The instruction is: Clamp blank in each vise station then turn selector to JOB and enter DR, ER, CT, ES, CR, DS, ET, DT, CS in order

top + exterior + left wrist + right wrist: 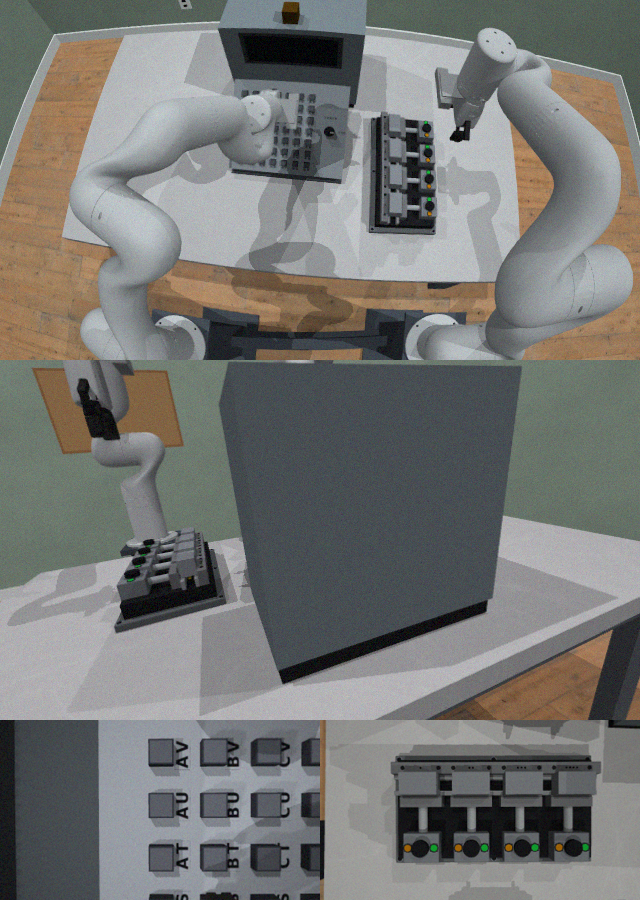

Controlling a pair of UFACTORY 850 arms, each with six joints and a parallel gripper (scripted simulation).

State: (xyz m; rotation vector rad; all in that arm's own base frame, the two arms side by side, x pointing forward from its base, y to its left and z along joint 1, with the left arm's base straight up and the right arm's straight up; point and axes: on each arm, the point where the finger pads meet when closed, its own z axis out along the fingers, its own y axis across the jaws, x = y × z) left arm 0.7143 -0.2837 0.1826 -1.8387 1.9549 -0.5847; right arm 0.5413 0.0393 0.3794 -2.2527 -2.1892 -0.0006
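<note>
1. Two fingertips of the left gripper [218, 896] sit together with nothing between them, at the lower edge of the left wrist view, near the BT key [214, 857].
2. Fingers of the right gripper [461, 134] [106, 435] stand apart with nothing in them, beside the row of four vise stations [385, 170] [172, 605] [497, 765].
3. Around the left fingertips spread the lettered keys, CT [266, 857] among them; none in the left wrist view glows. A slightly off-centre press could catch a neighbor, and the key registered may differ from the one touched, so a trial press looks like the step in hand.
4. Farther out, four black valve knobs [427, 152] [139, 561] [471, 848] line the vises. Whether they are in or out, and whether blanks lie under the jaws, cannot be told. A loaded station would keep a trial press from lighting anything; a blank clamped off-center could stick out past its jaw.
5. On the panel, the selector [329, 131] is too small to read. Turned to JOB too soon, it would make a stray press count.
6. Above, the amber lamp [290, 13] looks dull. Misjudging it later could start the key entry before it goes out.
</note>
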